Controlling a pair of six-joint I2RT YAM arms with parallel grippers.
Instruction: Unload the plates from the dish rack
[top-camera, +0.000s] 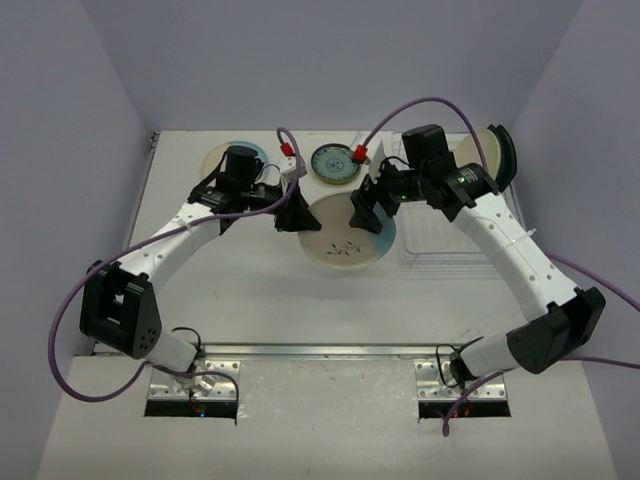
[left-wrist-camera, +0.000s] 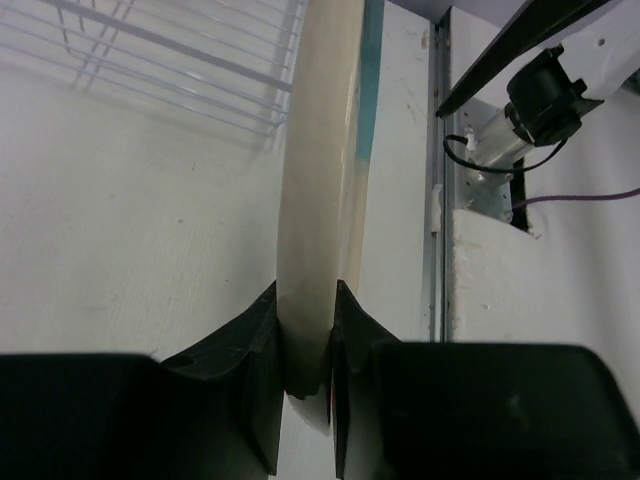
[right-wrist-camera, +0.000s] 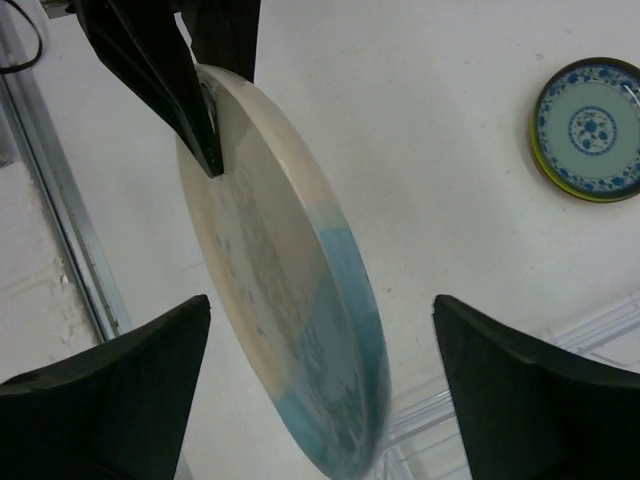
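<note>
A large cream and light-blue plate (top-camera: 345, 240) hangs well above the table's middle, between both arms. My left gripper (top-camera: 299, 215) is shut on its left rim. In the left wrist view the plate (left-wrist-camera: 322, 180) runs edge-on between the black fingers of the left gripper (left-wrist-camera: 305, 335). My right gripper (top-camera: 368, 210) stands open at the plate's right side. In the right wrist view the wide-apart fingers of the right gripper (right-wrist-camera: 320, 385) flank the tilted plate (right-wrist-camera: 285, 290) without touching it. The white wire dish rack (top-camera: 445, 245) lies to the right, with a cream plate (top-camera: 478, 148) and a dark-teal plate (top-camera: 507, 152) at its far end.
A small teal-patterned plate with a lime rim (top-camera: 335, 163) lies behind the held plate and also shows in the right wrist view (right-wrist-camera: 588, 128). Another round plate (top-camera: 222, 160) lies at the back left, partly under my left arm. Grey walls enclose the table.
</note>
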